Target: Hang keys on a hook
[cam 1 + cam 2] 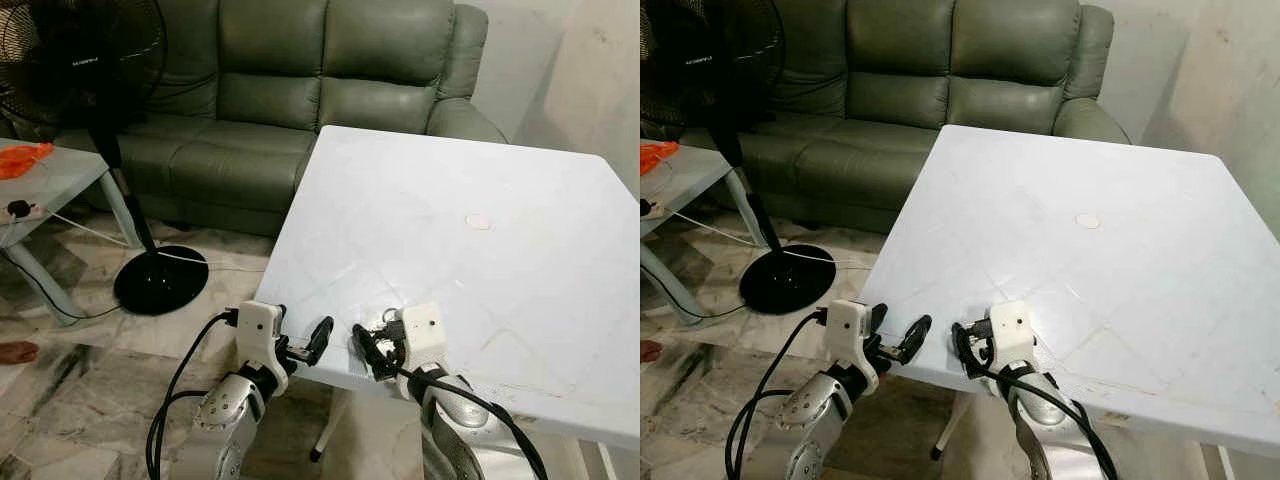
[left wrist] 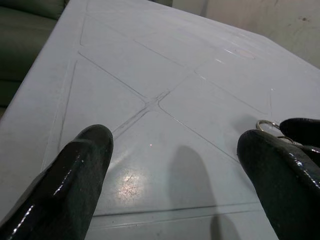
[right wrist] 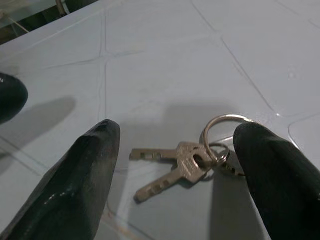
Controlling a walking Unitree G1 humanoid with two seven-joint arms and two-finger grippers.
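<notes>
Two silver keys (image 3: pixel 172 170) on a metal ring (image 3: pixel 223 131) lie flat on the white table (image 1: pixel 450 220), close to its near edge. My right gripper (image 3: pixel 178 131) is open and low over the table, one finger on each side of the keys and neither touching them. The keys (image 1: pixel 387 322) show as a small glint beside the right gripper (image 1: pixel 374 342). My left gripper (image 1: pixel 306 345) is open at the table's near edge, just left of the right one, with nothing between its fingers. The ring (image 2: pixel 267 124) shows past the left gripper (image 2: pixel 175 135).
A green leather sofa (image 1: pixel 300 90) stands behind the table. To the left, a black pedestal fan (image 1: pixel 160 275) stands on the tiled floor. Beside it is a small table (image 1: pixel 60 185) with an orange thing (image 1: pixel 22 158) and a power strip (image 1: pixel 20 209) on it.
</notes>
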